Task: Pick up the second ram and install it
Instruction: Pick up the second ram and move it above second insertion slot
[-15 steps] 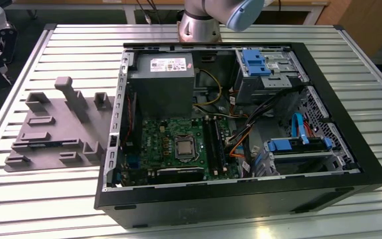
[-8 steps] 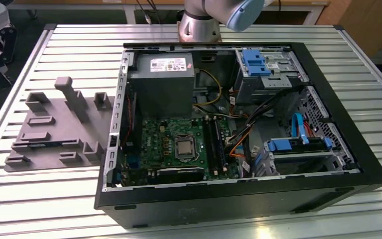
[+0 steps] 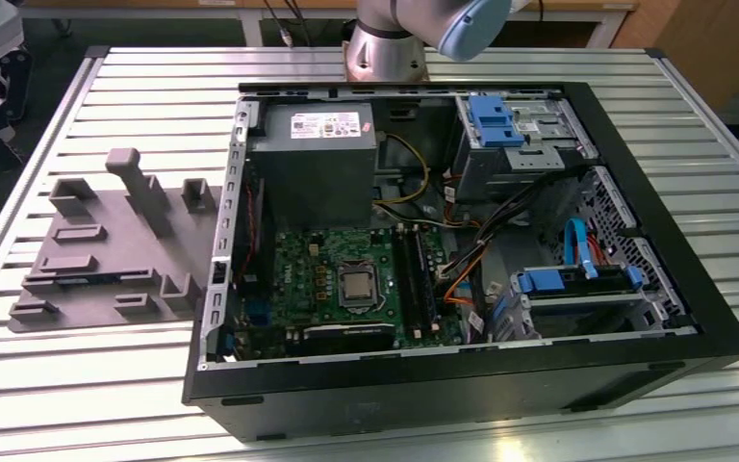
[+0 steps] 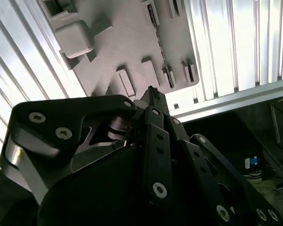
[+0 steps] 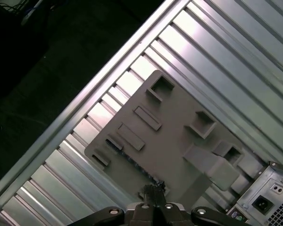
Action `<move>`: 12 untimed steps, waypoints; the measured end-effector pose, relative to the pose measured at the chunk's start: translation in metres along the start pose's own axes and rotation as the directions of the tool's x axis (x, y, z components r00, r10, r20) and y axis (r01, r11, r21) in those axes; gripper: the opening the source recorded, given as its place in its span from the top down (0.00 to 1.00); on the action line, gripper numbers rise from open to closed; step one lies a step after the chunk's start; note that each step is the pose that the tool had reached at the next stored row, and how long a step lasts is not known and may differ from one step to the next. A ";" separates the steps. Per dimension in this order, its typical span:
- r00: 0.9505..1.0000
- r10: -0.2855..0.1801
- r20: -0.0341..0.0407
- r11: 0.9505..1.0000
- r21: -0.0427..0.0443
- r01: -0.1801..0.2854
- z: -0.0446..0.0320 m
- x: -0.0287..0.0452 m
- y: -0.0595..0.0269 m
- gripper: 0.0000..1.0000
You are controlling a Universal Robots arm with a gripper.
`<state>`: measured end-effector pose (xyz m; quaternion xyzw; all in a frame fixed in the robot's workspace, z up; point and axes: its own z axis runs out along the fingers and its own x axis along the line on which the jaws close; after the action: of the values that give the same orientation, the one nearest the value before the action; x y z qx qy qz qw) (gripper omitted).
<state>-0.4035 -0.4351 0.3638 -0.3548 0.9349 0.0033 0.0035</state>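
Fingertips of the gripper (image 5: 153,189) are pinched together on nothing, poised over the grey holder tray (image 5: 179,141), which lies on the slatted table (image 5: 217,52) beside the open computer case (image 3: 472,385). From where I stand, the second ram (image 5: 134,161) looks like a thin dark strip standing on edge in a groove among the tray's small holders. Its long axis runs parallel to them. One end points toward the fingertips, near but untouched.
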 end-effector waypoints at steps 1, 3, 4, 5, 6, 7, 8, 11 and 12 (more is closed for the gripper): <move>1.000 -0.008 0.000 1.000 0.000 0.008 0.0000 0.0000 0.0000 0.89; 1.000 -0.025 0.000 1.000 0.000 0.025 0.0000 0.0000 0.0000 0.89; 0.999 -0.033 0.000 0.999 0.000 0.033 0.0000 0.0000 0.0000 0.89; 0.999 -0.040 0.000 0.999 0.000 0.040 0.0000 0.0000 0.0000 0.89; 0.999 -0.048 0.000 0.999 0.000 0.048 0.0000 0.0000 0.0000 0.89; 0.998 -0.056 0.000 0.998 0.000 0.056 0.0000 0.0000 0.0000 0.89; 0.998 -0.062 0.000 0.998 -0.001 0.062 0.0000 0.0001 0.0000 0.89; 0.997 -0.083 0.000 0.997 -0.001 0.083 0.0000 0.0001 0.0000 0.89; 0.996 -0.090 0.000 0.996 -0.001 0.090 0.0000 0.0001 0.0000 0.89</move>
<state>-0.4035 -0.4352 0.3638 -0.3965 0.9180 0.0034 0.0034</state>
